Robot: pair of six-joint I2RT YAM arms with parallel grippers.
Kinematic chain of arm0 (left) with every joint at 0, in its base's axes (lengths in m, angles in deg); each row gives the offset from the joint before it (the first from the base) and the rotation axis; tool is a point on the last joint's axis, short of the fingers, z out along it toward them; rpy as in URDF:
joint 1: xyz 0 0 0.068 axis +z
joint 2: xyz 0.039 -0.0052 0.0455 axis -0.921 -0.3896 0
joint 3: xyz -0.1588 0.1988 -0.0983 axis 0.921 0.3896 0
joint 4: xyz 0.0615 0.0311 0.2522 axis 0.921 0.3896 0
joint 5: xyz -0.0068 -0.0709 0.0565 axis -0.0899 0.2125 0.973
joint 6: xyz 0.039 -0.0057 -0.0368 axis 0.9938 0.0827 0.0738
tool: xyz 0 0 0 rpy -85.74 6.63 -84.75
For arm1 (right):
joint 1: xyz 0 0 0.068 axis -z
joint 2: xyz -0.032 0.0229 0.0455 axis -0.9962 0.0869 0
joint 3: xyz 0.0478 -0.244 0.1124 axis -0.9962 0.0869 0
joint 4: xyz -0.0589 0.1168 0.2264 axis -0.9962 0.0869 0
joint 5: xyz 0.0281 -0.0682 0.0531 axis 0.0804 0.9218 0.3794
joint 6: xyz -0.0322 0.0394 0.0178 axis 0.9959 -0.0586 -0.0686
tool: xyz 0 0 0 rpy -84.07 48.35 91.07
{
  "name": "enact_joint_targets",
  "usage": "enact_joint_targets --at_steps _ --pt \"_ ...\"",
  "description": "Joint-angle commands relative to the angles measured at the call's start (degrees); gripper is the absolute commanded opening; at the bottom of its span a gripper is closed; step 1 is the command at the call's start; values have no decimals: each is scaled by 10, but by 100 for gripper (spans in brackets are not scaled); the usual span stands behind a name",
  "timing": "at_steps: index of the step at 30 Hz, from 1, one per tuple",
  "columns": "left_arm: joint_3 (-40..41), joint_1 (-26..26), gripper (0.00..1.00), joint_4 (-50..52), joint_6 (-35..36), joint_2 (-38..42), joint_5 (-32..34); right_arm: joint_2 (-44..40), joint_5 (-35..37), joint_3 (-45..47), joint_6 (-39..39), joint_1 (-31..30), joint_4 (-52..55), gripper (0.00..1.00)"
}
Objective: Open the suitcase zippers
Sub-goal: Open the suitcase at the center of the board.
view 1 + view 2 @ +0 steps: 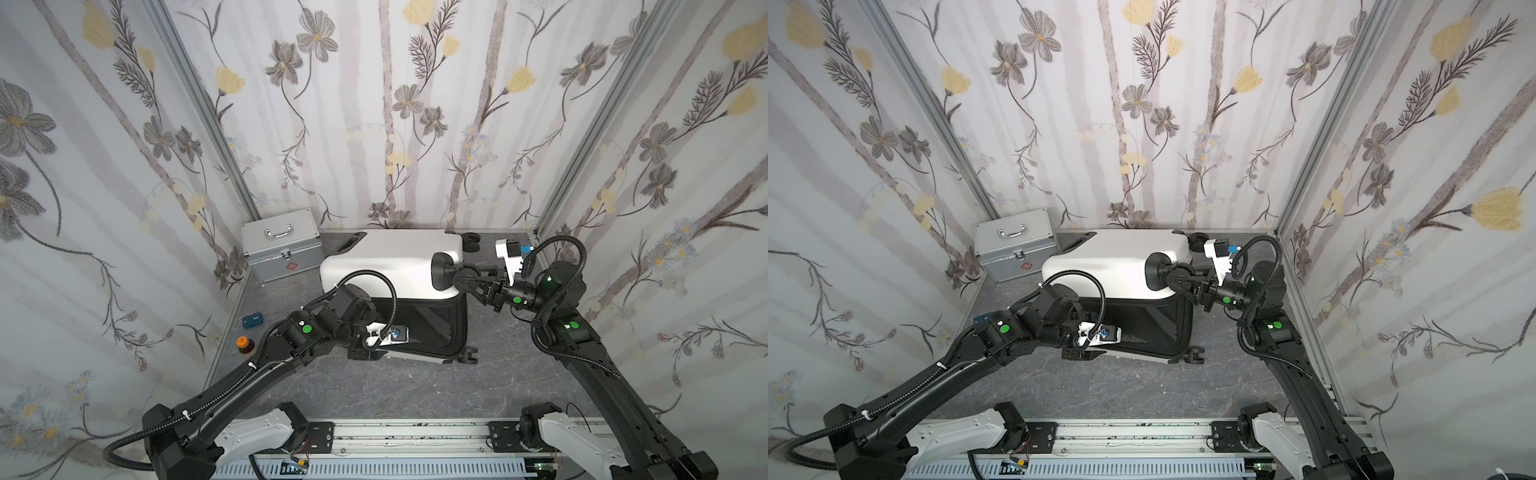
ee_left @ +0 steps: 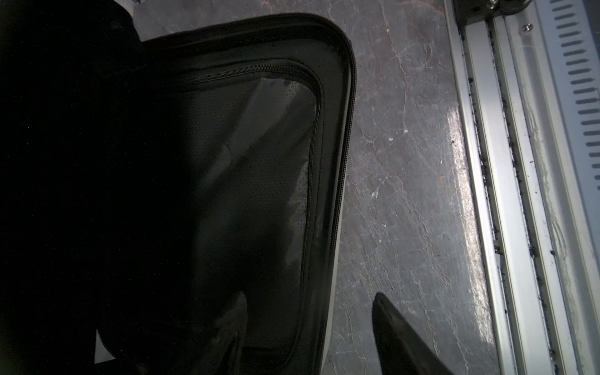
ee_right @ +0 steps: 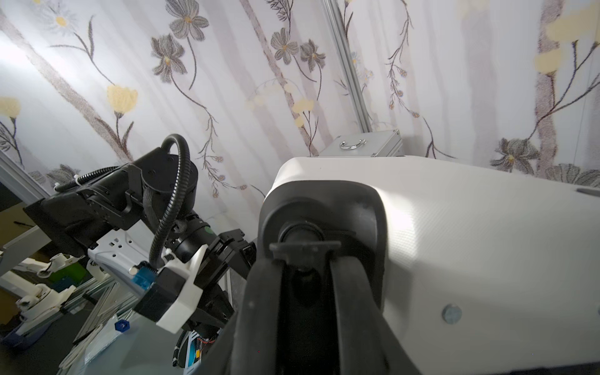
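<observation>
The white suitcase [image 1: 382, 266] lies open in both top views. Its upper shell [image 1: 1100, 270] is raised above the lower half, whose black lining [image 2: 243, 194] faces up. The black zipper track [image 2: 348, 146] runs unzipped along the lower half's rim; no pull shows. My right gripper [image 3: 305, 256] is shut on a black wheel [image 3: 303, 232] at the raised shell's corner, also seen in a top view [image 1: 469, 276]. My left gripper [image 2: 308, 324] is open at the lower half's near edge [image 1: 363, 353]. One finger is over the lining, one finger [image 2: 393, 328] over the floor, with the rim between.
A silver metal case [image 1: 282, 249] stands at the back left by the suitcase. A small blue box [image 1: 252, 321] and an orange-capped bottle [image 1: 245, 345] sit by the left wall. The arms' mounting rail [image 1: 415, 432] runs along the front. Flowered curtains close three sides.
</observation>
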Motion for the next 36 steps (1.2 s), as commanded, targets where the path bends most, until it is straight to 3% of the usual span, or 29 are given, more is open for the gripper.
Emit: enact_joint_targets --at_steps 1,8,15,23,29,36 --pt "-13 -7 62 43 37 -12 -13 6 35 -15 -35 11 -139 0" --pt "-7 -19 62 37 51 -49 24 21 23 -25 -73 25 -168 0" --pt "-32 -35 62 104 56 -117 54 33 38 -36 -83 45 -159 0" --pt "-20 -44 63 155 43 -112 69 84 110 -50 -133 104 -151 0" --pt "-4 -54 63 203 36 -122 88 127 124 -67 -136 132 -171 0" --pt "33 -59 61 179 13 -143 109 160 126 -89 -142 160 -181 0"
